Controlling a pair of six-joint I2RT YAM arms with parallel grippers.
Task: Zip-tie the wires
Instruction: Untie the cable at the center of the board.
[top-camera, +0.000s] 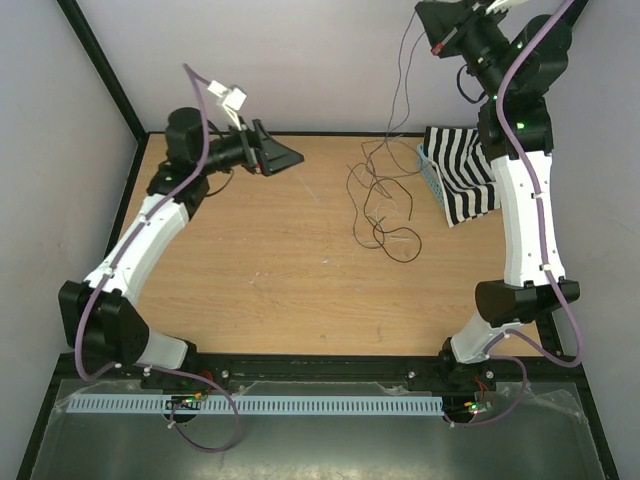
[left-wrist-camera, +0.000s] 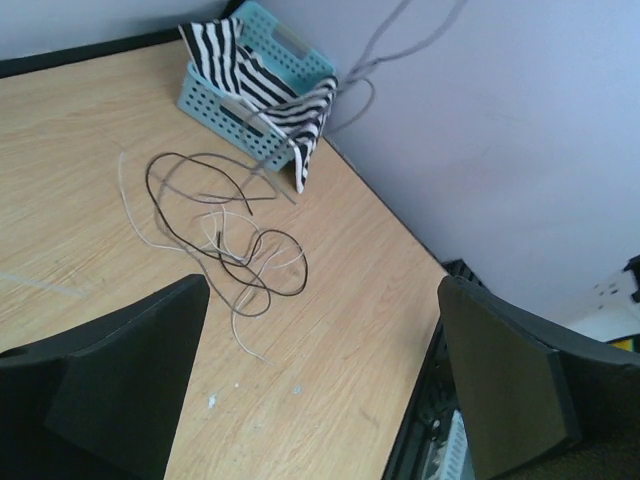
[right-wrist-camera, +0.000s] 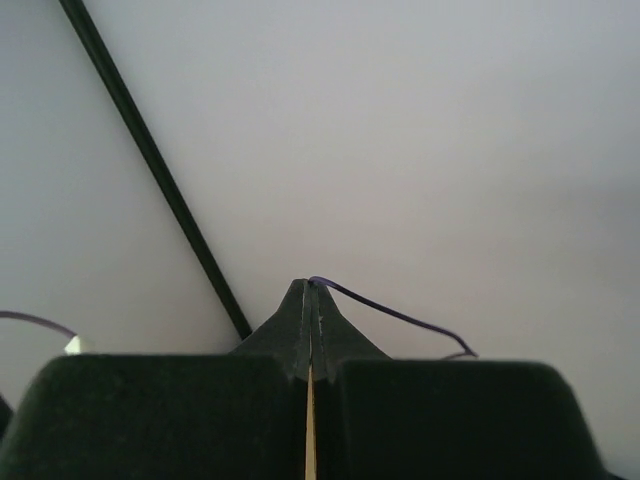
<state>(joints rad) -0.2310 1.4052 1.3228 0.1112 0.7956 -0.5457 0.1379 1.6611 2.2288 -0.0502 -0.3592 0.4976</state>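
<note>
Right of table centre: wires (top-camera: 383, 203) lie in loose, overlapping loops on the table (top-camera: 250, 260), near the basket (top-camera: 428, 168). A couple of strands rise toward the right arm.
Right gripper (right-wrist-camera: 310, 292): high against the wall, jaws pressed together, one thin dark strand pinched at the tips.
Left gripper (left-wrist-camera: 320, 375): jaws wide apart, hovering, aimed at the loops, holding nothing.
Step, as judged: gathering strands into one bundle. No zip tie seen.
Doing it well: hold the lifted strands taut. Close the left where they run together, above the tangle. Go slow, as the loops may snag.
Materials: wires hair-thin, springy, black and pale grey. Table is matte wood grain. Basket is teal plastic lattice draped with a soft black-and-white striped cloth (top-camera: 465, 175).
</note>
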